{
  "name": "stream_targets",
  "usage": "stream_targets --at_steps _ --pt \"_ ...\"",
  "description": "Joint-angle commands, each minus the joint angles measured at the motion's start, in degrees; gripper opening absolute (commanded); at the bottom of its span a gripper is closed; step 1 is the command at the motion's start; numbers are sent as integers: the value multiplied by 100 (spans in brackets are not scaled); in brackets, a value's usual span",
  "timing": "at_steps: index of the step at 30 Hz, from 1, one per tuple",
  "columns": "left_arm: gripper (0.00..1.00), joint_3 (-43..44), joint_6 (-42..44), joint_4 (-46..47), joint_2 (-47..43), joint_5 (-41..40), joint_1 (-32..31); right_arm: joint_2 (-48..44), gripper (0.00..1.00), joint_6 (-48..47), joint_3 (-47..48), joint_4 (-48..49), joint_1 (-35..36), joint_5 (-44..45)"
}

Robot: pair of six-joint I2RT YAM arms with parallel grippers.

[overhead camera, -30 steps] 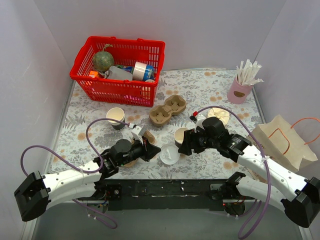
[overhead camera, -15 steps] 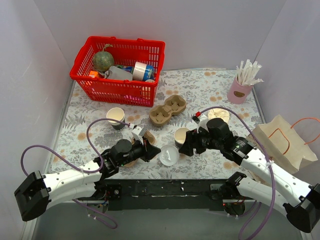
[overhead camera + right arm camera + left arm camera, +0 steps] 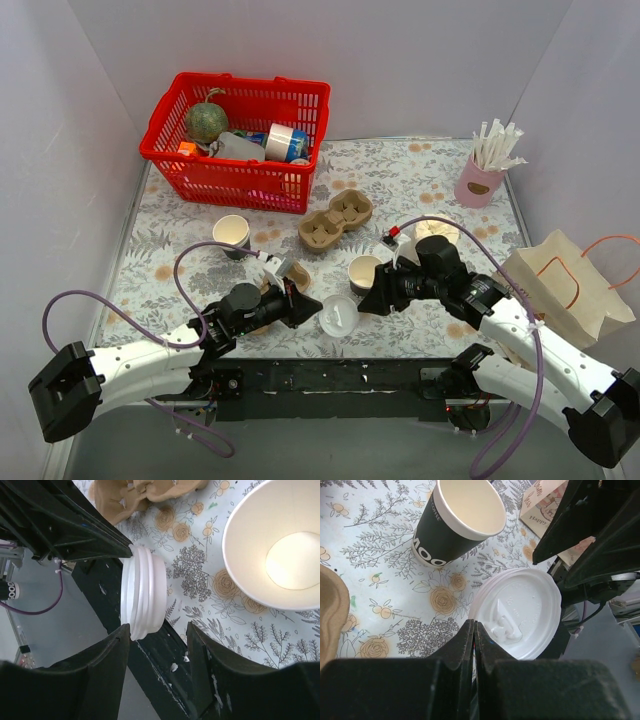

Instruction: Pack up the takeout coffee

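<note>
A stack of lids sits pinched in the left jaws; right jaws gape just beside the coffee cup (image 3: 277,545).

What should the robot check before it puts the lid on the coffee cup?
1. Lid held: ok, the left gripper is shut on the rim of the stacked white lids.
2. Cup ready: ok, the takeout coffee cup stands upright and open.
3. Lid above cup: not ok, it is held beside the cup.
4. Cup steadied: not ok, the right gripper is open, with the cup outside its fingers.
5. Mouth of the paper bag open: cannot tell.
</note>
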Motion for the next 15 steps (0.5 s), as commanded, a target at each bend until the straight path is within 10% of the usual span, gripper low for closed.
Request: stream_targets --at_steps 1,15 --pt "0 -29 -5 256 -109 113 -28 60 57 34 -129 229 -81 -423" --pt "0 -99 -75 440 -3 210 -28 271 55 -45 -454 212 -134 104"
